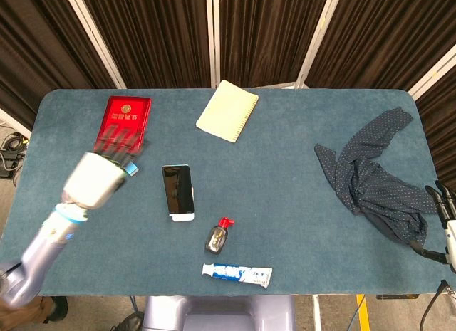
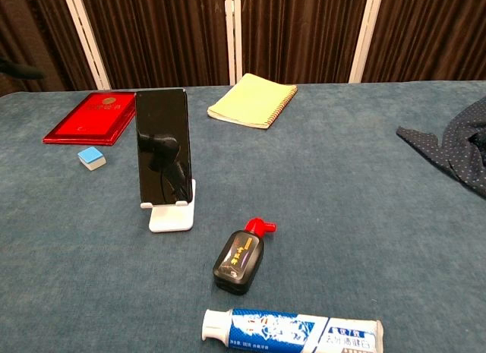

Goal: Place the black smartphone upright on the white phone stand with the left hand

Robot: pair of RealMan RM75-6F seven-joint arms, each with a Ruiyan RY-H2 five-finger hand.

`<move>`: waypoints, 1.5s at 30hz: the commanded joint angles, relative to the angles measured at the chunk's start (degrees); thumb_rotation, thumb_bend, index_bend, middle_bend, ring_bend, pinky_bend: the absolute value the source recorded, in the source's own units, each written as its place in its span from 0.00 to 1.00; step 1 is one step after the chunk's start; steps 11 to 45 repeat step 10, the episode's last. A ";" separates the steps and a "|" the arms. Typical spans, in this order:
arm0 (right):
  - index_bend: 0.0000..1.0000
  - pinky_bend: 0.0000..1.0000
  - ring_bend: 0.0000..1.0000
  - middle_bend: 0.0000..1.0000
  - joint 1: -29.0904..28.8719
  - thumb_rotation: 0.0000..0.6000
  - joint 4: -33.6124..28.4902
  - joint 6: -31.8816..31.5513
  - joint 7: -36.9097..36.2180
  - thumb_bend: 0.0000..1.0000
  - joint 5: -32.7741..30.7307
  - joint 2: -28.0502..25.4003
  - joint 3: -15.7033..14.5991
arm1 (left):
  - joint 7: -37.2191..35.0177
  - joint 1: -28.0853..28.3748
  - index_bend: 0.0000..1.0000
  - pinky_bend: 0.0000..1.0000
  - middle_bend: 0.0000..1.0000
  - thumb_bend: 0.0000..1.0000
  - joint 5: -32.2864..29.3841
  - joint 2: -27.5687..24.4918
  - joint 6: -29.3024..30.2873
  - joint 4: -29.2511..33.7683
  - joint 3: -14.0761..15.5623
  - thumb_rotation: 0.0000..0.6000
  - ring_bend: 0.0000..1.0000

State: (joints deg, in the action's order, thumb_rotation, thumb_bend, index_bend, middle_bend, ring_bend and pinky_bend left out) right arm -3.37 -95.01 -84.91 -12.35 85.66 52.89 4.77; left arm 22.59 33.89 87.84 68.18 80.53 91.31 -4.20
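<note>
The black smartphone point(image 1: 177, 189) stands upright, leaning back on the white phone stand point(image 1: 183, 216). In the chest view the smartphone point(image 2: 162, 149) rests in the lip of the stand point(image 2: 171, 216) with nothing touching it. My left hand point(image 1: 96, 176) is raised to the left of the phone, well apart from it. It is blurred, holds nothing, and its fingers stretch toward the red booklet point(image 1: 123, 123). Only part of my right hand point(image 1: 443, 200) shows at the right edge, beside the cloth.
A small blue block point(image 2: 91, 157) lies left of the stand, and the red booklet point(image 2: 95, 118) behind it. A yellow notebook point(image 1: 227, 110) is at the back, an ink bottle point(image 1: 218, 236) and a toothpaste tube point(image 1: 236, 273) in front, and a dark dotted cloth point(image 1: 374, 178) on the right.
</note>
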 commanded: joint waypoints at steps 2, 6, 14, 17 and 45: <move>0.00 0.00 0.00 0.00 -0.10 1.00 -0.16 0.11 0.54 0.00 -0.09 0.14 0.01 | -7.34 -10.94 0.00 0.00 0.00 0.00 -11.03 -5.58 5.26 8.08 0.02 1.00 0.00; 0.00 0.00 0.00 0.00 -0.18 1.00 -0.30 0.11 1.25 0.00 -0.31 0.33 0.13 | -5.26 -16.49 0.00 0.00 0.00 0.00 -12.32 -5.35 10.26 7.43 2.08 1.00 0.00; 0.00 0.00 0.00 0.00 -0.19 1.00 -0.55 0.03 2.07 0.00 -0.19 0.53 0.05 | -7.18 -21.91 0.00 0.00 0.00 0.00 -13.50 -5.18 13.38 9.18 4.47 1.00 0.00; 0.00 0.00 0.00 0.00 -0.19 1.00 -0.55 0.03 2.07 0.00 -0.19 0.53 0.05 | -7.18 -21.91 0.00 0.00 0.00 0.00 -13.50 -5.18 13.38 9.18 4.47 1.00 0.00; 0.00 0.00 0.00 0.00 -0.19 1.00 -0.55 0.03 2.07 0.00 -0.19 0.53 0.05 | -7.18 -21.91 0.00 0.00 0.00 0.00 -13.50 -5.18 13.38 9.18 4.47 1.00 0.00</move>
